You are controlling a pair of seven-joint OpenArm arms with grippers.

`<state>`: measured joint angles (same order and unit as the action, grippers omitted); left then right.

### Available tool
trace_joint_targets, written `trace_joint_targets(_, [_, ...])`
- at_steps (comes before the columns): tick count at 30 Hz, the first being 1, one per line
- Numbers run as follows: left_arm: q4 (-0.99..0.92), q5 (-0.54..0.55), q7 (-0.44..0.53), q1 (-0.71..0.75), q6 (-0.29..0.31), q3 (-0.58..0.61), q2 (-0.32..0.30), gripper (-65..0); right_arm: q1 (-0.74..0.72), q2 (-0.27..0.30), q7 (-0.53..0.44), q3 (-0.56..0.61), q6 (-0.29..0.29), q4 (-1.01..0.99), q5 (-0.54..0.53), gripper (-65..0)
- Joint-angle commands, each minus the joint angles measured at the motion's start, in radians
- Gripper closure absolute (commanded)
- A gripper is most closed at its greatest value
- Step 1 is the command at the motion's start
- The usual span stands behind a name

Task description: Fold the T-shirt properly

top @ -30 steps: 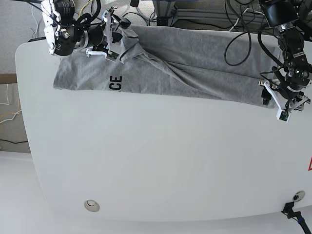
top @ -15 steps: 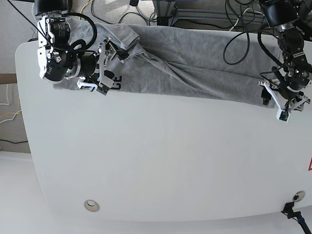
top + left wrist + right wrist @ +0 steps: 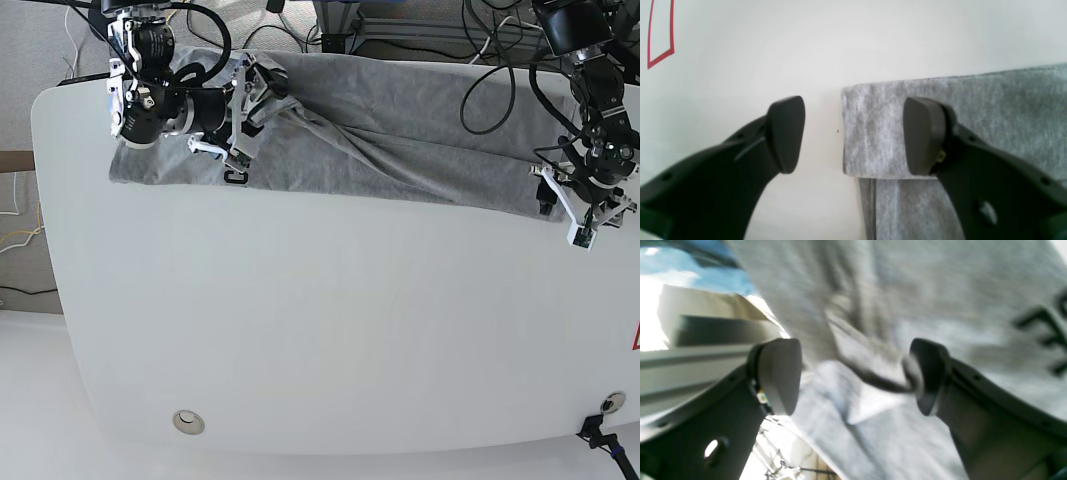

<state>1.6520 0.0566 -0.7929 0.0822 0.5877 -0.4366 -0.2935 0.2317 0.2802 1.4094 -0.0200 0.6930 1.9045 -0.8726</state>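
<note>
**One grey shirt, two open grippers**

From the left wrist camera we see a squared corner of the heather-grey T-shirt (image 3: 940, 133) lying flat on the white table (image 3: 740, 50), a second layer of cloth showing beneath its folded edge. The left gripper (image 3: 853, 135) stands with its jaws wide apart and holds nothing: one dark fingertip (image 3: 922, 136) sits over the cloth, the other over bare table. A red outlined mark (image 3: 660, 33) shows at the table's corner; we cannot read it.

From the right wrist camera the picture is blurred. We see rumpled grey fabric across the middle and right of the view, with a dark ribbed edge running between the fingers and part of some black block lettering (image 3: 1045, 336) at the right, too cut off for us to read. The right gripper (image 3: 853, 376) is spread wide, and we cannot tell whether either pad touches the cloth.

In the base view we count one T-shirt (image 3: 400, 130), stretched in a long wrinkled band across the far side of the table (image 3: 320, 330), and two arms. The right gripper (image 3: 245, 115) hovers over the shirt's bunched end, with black letters partly hidden beneath it. The left gripper (image 3: 575, 205) sits open at the opposite end.
</note>
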Motion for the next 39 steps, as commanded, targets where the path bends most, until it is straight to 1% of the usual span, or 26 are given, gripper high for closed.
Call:
trace_joint_targets(1, [0.015, 0.005, 0.016, -0.015, -0.002, -0.005, -0.017, -43.4, 0.036, 0.014, -0.013, -0.004, 0.005, 0.019, -0.081, -47.0])
trace_joint_targets(2, [0.015, 0.005, 0.016, -0.015, -0.002, -0.005, -0.017, -43.4, 0.053, 0.018, -0.013, 0.002, 0.005, 0.020, -0.096, -47.0])
trace_joint_targets(5, [0.015, 0.005, 0.016, -0.015, -0.002, -0.005, -0.019, -43.4, 0.076, 0.034, -0.013, 0.074, 0.005, 0.020, -0.136, -47.0])
trace_joint_targets(7, [0.015, 0.005, 0.016, -0.015, -0.002, -0.005, -0.019, -43.4, 0.097, 0.054, -0.013, 0.096, 0.005, 0.020, -0.173, -47.0])
trace_joint_targets(9, [0.015, 0.005, 0.016, -0.017, -0.002, -0.005, -0.019, -43.4, 0.119, 0.060, -0.013, 0.110, 0.005, 0.022, -0.205, -47.0])
trace_joint_targets(13, [0.015, 0.005, 0.016, -0.017, -0.002, -0.005, -0.019, -43.4, 0.119, 0.107, -0.013, 0.174, 0.005, 0.022, -0.237, -47.0])
trace_joint_targets(15, [0.015, 0.005, 0.016, -0.017, -0.002, -0.005, -0.019, -43.4, 0.091, 0.124, -0.013, 0.150, 0.005, 0.022, -0.231, -47.0])
trace_joint_targets(19, [0.030, 0.012, 0.016, -0.011, -0.001, 0.003, -0.014, -43.4, -0.036, 0.136, -0.013, 0.058, 0.005, 0.016, -0.228, -47.0])
trace_joint_targets(20, [0.050, 0.012, 0.016, -0.011, -0.001, 0.017, -0.014, -43.4, -0.070, 0.152, -0.013, 0.028, 0.005, 0.014, -0.228, -47.0])
trace_joint_targets(22, [0.107, 0.012, 0.014, -0.005, -0.001, 0.042, -0.011, -43.4, -0.125, 0.164, -0.013, -0.019, 0.005, 0.014, -0.225, -46.1])
trace_joint_targets(23, [0.136, 0.013, 0.014, 0.012, -0.001, 0.052, -0.005, -43.4, -0.148, 0.164, -0.013, -0.036, 0.005, 0.014, -0.218, -43.8])
trace_joint_targets(24, [0.172, 0.013, 0.014, 0.024, -0.001, 0.061, 0.004, -43.4, -0.165, 0.164, -0.013, -0.053, 0.005, 0.014, -0.207, -39.6])
trace_joint_targets(25, [0.213, 0.013, 0.014, 0.034, -0.001, 0.069, 0.010, -43.2, -0.174, 0.161, -0.013, -0.076, 0.005, 0.014, -0.187, -33.8])
trace_joint_targets(26, [0.247, 0.013, 0.014, 0.041, -0.001, 0.084, 0.023, -42.0, -0.174, 0.159, -0.013, -0.099, 0.005, 0.014, -0.162, -26.5])
trace_joint_targets(27, [0.270, 0.010, 0.014, 0.058, -0.001, 0.100, 0.029, -37.9, -0.174, 0.159, -0.013, -0.113, 0.005, 0.014, -0.133, -18.0])
trace_joint_targets(28, [0.284, 0.009, 0.014, 0.080, -0.001, 0.109, 0.029, -31.1, -0.171, 0.158, -0.013, -0.125, 0.005, 0.016, -0.104, -8.7])
trace_joint_targets(29, [0.290, 0.009, 0.014, 0.098, -0.001, 0.111, 0.030, -22.2, -0.168, 0.158, -0.013, -0.133, 0.005, 0.016, -0.083, 0.0])
trace_joint_targets(31, [0.293, 0.009, 0.014, 0.127, -0.001, 0.111, 0.030, -1.4, -0.137, 0.158, -0.013, -0.134, 0.005, 0.017, -0.055, 0.0])
trace_joint_targets(32, [0.293, 0.009, 0.014, 0.141, -0.001, 0.111, 0.030, 0.0, -0.119, 0.158, -0.013, -0.142, 0.005, 0.017, -0.046, 0.0])
trace_joint_targets(36, [0.290, 0.009, 0.014, 0.212, -0.001, 0.111, 0.030, 0.0, -0.032, 0.155, -0.037, -0.146, 0.005, 0.019, 0.034, 0.0])
trace_joint_targets(39, [0.287, 0.007, 0.014, 0.261, -0.001, 0.111, 0.030, 0.0, 0.022, 0.124, -0.041, -0.153, 0.005, 0.016, 0.115, 0.0])
